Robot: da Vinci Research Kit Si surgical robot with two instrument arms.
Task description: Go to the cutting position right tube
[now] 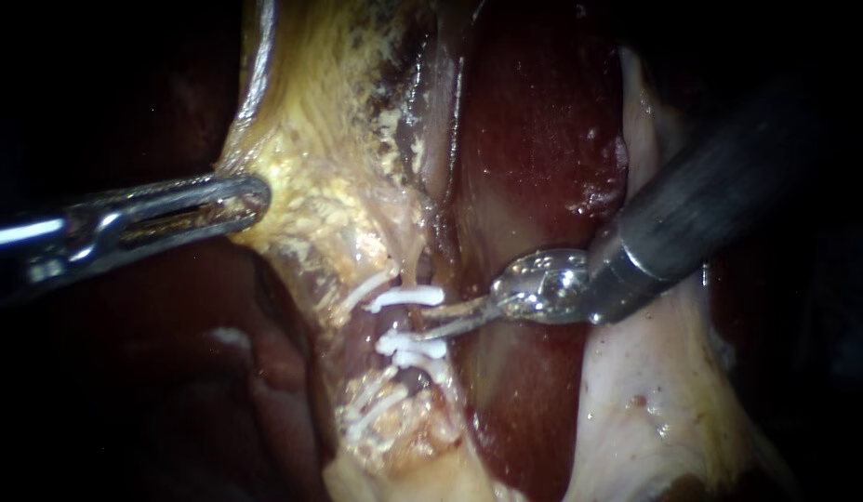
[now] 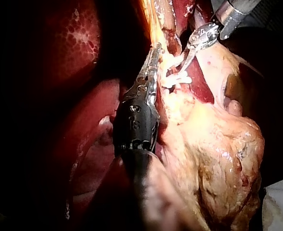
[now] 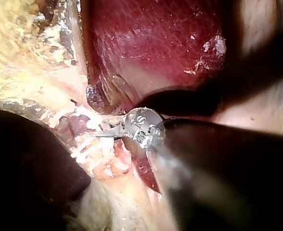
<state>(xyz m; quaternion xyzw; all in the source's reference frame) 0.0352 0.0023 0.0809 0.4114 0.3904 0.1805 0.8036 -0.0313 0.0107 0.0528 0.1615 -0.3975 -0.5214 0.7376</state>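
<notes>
A thin tube (image 1: 416,321) runs between two white clips, the upper clip (image 1: 408,297) and the lower clip (image 1: 413,346), on yellowish fatty tissue. My right instrument (image 1: 434,321) comes in from the upper right. Its two slim blades stand slightly open, their tips at the tube between these clips. The same blades (image 3: 100,132) show in the right wrist view, reaching the white clips (image 3: 91,122). My left instrument (image 1: 259,200) comes in from the left, its long jaws shut on the edge of the gallbladder (image 1: 329,186), which is drawn taut leftward. In the left wrist view these jaws (image 2: 154,50) lie along the yellow tissue.
Dark red liver (image 1: 534,121) lies behind and above the blades. Pale tissue (image 1: 655,400) spreads under the right shaft. More white clips (image 1: 376,409) sit lower on the fatty strip. A white cloth (image 2: 280,207) shows beside the big pale fatty lump in the left wrist view.
</notes>
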